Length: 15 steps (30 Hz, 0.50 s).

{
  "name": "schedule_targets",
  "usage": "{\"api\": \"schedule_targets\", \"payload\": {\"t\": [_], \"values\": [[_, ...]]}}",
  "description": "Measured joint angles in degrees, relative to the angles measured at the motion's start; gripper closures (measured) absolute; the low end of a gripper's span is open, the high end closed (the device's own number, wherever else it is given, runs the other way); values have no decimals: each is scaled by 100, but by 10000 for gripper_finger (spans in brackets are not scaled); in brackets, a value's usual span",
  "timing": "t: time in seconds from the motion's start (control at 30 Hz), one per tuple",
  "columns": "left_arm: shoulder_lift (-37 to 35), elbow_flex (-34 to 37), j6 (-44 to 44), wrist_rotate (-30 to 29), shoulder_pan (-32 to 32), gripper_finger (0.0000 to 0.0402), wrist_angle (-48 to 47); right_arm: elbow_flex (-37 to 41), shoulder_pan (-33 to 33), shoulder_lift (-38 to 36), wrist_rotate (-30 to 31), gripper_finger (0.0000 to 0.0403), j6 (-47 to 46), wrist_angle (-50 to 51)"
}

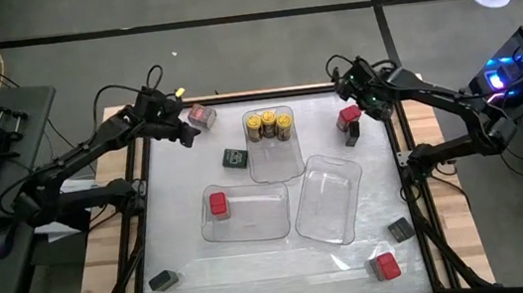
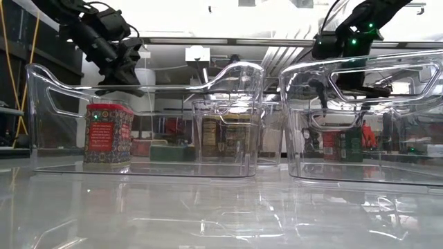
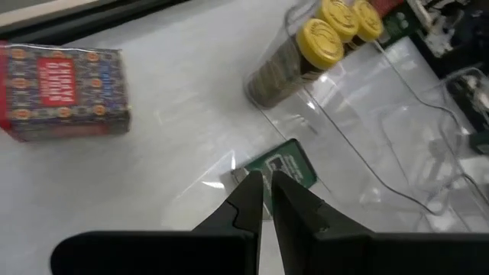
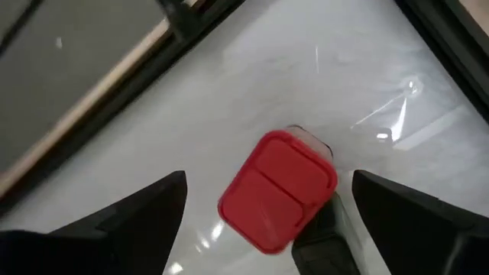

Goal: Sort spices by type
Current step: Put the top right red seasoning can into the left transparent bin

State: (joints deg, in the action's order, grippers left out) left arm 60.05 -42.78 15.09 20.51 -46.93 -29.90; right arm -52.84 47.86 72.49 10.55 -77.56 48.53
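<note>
Right wrist view: right gripper [image 4: 263, 221], fingers spread wide, poised over red square-lidded spice jar [image 4: 278, 189]; likely next, descend and clamp; left gripper [image 3: 266, 200] pinched together, empty.

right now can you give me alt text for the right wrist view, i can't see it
A red square-lidded spice jar stands on the white table, centred between the right gripper's wide-open jaws, with a dark container touching it on one side. The table's dark frame and wooden edge run diagonally behind.
</note>
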Motion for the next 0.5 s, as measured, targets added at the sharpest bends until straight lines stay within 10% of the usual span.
{"api": "schedule_targets", "payload": {"t": [0.5], "values": [[0,-2,-88,188,8,382,-34,496,2,411,-97,44,-1365,-491]]}}
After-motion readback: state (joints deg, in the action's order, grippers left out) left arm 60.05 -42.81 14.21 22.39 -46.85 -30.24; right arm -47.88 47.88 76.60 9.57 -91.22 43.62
